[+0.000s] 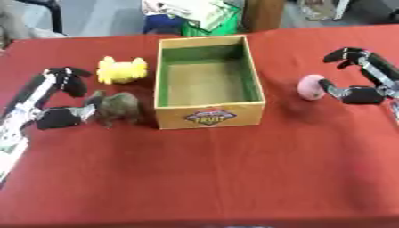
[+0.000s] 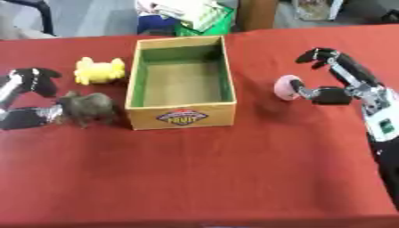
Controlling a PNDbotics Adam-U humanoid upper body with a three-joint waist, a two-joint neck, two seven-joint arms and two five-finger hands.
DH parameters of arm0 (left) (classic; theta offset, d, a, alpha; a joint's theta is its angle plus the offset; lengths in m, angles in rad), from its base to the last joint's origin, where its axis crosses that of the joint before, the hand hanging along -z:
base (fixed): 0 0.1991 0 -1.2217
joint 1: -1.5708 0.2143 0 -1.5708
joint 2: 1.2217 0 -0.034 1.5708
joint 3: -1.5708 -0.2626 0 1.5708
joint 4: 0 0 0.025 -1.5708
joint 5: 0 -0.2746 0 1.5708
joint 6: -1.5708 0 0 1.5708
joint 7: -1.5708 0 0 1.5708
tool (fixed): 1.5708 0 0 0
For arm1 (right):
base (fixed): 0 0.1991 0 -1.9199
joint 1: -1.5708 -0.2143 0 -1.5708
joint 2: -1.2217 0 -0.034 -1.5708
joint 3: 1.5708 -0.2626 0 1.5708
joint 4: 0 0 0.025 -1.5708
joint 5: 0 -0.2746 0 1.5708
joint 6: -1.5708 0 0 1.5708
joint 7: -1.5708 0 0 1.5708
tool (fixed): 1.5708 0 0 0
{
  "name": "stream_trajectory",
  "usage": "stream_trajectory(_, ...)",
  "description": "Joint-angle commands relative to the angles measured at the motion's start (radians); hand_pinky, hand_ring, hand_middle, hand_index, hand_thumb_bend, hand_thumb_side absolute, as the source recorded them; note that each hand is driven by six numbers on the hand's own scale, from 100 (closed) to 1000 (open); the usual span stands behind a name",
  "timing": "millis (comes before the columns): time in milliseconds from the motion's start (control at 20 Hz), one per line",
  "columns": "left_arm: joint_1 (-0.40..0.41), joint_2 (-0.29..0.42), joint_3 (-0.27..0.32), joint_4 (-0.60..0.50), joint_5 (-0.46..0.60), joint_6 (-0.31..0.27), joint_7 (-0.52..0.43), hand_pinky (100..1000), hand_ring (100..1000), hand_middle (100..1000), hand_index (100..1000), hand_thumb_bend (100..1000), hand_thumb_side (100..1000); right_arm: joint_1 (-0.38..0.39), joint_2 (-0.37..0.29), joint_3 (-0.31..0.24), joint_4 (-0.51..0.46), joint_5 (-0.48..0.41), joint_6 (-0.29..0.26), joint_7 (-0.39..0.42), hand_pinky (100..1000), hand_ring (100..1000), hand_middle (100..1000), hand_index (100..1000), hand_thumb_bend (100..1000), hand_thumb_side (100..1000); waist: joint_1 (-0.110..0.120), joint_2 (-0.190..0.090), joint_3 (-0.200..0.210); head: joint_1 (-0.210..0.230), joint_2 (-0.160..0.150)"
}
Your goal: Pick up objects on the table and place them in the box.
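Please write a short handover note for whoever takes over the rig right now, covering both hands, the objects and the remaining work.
Left hand: open, at the brown-grey plush toy, thumb near it; not yet gripped.
Right hand: open, thumb beside the small pink soft object; not yet gripped.
Yellow plush toy lies left of the box, untouched.
Yellow cardboard fruit box with green lining stands mid-table, with nothing inside.
Done: nothing placed yet.
Left: all three objects go into the box.
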Motion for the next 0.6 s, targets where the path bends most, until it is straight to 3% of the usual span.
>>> stream_trajectory(50,-0.007,0.040,0.012,-0.017,0.004,0.001,0.000,616,559,513,781,340,232,-0.026,-0.011,0.001,0.012,0.045,0.002,0.020,744,839,796,810,293,520,-0.002,-0.017,0.001,-0.004,-0.003)
stream_trajectory(150,-0.007,0.039,0.011,-0.016,0.004,0.001,-0.001,616,559,513,781,341,232,-0.031,-0.005,0.003,0.030,0.080,0.002,0.021,753,843,801,816,338,546,-0.002,-0.017,0.002,-0.006,-0.003)
stream_trajectory(350,-0.007,0.036,0.008,-0.016,0.006,0.000,-0.005,615,559,513,781,336,233,-0.042,0.012,0.004,0.055,0.167,-0.005,-0.022,764,840,796,825,341,583,-0.001,-0.015,0.005,-0.008,-0.004)
stream_trajectory(450,-0.007,0.034,0.008,-0.015,0.006,0.000,-0.005,615,559,513,781,335,233,-0.049,0.020,0.005,0.062,0.215,-0.004,-0.064,752,812,778,824,315,593,0.000,-0.013,0.007,-0.009,-0.004)
stream_trajectory(600,-0.007,0.033,0.007,-0.014,0.007,0.001,-0.006,614,559,513,781,333,233,-0.058,0.031,0.008,0.066,0.283,0.006,-0.139,649,677,688,787,203,569,0.000,-0.012,0.009,-0.011,-0.005)
